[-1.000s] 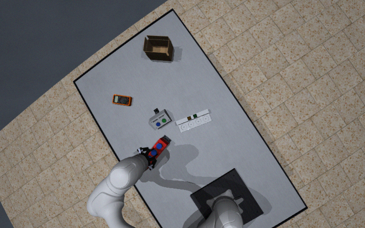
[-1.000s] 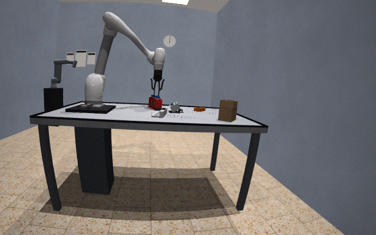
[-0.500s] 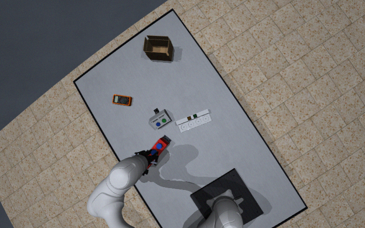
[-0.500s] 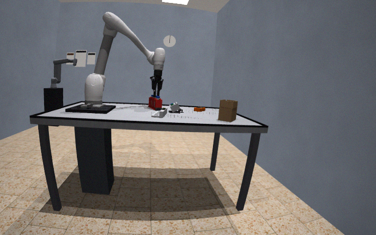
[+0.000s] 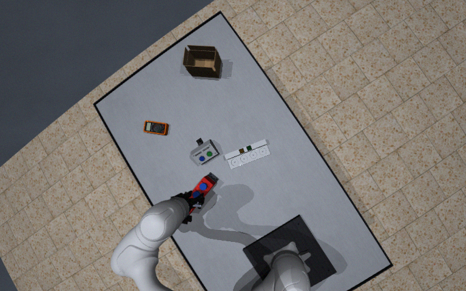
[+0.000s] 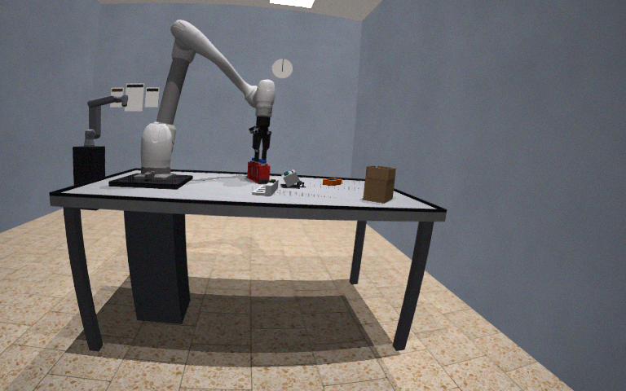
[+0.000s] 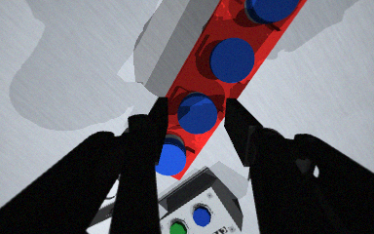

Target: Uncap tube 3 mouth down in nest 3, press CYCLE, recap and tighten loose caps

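Grey table (image 5: 309,191): hand (image 7: 197,109) apart, straddling blue cap (image 7: 197,113), not touching.

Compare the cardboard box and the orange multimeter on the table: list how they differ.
The cardboard box is brown, stands tall and is open at the top; the orange multimeter lies flat and low. The box is clearly larger and sits farther from the arm's base plate than the multimeter. Both rest on the grey table, away from the gripper.

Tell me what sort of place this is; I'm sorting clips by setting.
Probably a lab automation workcell: a white robot arm mounted on a grey table, a red decapping station of blue-capped tubes, and a two-key housing beside a cap tray.
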`<state>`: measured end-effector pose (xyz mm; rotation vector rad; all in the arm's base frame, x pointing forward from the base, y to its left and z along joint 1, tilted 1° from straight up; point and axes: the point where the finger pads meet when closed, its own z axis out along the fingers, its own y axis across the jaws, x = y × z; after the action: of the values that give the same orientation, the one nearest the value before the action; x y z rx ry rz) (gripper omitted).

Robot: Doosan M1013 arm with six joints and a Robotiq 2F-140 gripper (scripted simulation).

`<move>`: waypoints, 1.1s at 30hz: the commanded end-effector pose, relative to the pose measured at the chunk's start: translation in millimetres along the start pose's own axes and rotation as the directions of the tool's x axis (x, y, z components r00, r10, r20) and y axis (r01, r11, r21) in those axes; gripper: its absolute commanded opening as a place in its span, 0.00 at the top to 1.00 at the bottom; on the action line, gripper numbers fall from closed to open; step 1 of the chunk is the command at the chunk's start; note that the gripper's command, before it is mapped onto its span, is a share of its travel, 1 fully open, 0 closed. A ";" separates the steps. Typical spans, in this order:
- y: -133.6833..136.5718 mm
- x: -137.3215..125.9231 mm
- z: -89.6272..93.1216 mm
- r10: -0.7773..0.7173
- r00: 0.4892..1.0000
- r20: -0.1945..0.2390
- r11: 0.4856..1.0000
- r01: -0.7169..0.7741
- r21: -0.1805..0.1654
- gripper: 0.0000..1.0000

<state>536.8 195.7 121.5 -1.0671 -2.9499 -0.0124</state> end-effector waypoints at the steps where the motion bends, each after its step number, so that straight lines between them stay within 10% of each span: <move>1: 0.3 -0.2 -2.0 0.000 1.000 -0.002 1.000 0.000 -0.004 0.59; 12: 0.0 0.4 -2.9 0.449 0.893 -0.001 0.893 -0.449 -0.002 0.59; 21: 0.0 0.4 -2.5 0.866 0.501 -0.001 0.501 -0.866 0.000 0.59; 33: -0.1 0.0 -2.1 0.866 0.500 -0.005 0.500 -0.866 0.000 0.70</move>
<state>536.9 195.6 122.2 -2.3888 -2.0172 -0.0137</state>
